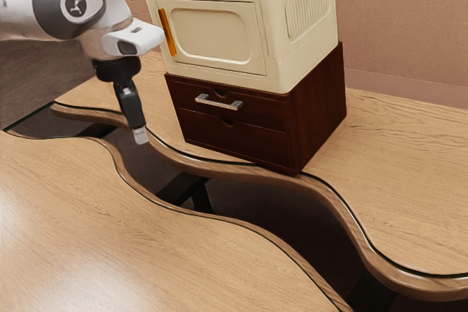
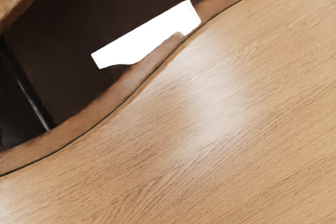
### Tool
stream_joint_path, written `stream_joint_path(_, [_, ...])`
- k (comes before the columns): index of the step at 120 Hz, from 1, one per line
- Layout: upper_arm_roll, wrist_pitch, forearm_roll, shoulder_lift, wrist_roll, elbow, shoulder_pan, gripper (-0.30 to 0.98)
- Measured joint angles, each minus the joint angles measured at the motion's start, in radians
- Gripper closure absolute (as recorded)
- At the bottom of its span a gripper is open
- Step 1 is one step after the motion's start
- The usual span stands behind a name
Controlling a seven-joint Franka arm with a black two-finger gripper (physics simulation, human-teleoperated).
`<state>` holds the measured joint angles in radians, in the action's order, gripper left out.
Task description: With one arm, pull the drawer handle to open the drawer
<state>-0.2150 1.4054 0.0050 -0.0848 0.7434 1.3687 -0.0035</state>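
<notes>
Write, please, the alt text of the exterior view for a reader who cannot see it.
A black gripper hangs at the exterior view's left, clear of the silver handle on a dark cabinet's shut upper drawer. A cream box stands on the cabinet, on a wooden table.

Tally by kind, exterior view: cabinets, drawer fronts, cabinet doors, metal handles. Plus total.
Cabinets: 2 (cream cabinet on dark cabinet)
Drawer fronts: 2 (upper front, lower front)
Cabinet doors: 1 (cream door)
Metal handles: 1 (silver handle)
Total: 6
</notes>
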Motion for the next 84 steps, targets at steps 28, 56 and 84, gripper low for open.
stream_joint_path(28, [-0.004, 0.041, 0.015, 0.022, 0.097, 0.025, 0.024, 0.00])
stream_joint_path(56, [0.013, 0.164, 0.055, 0.012, 0.386, 0.056, -0.029, 0.00])
stream_joint_path(84, [0.019, 0.567, 0.079, -0.047, 0.684, 0.182, -0.061, 0.00])
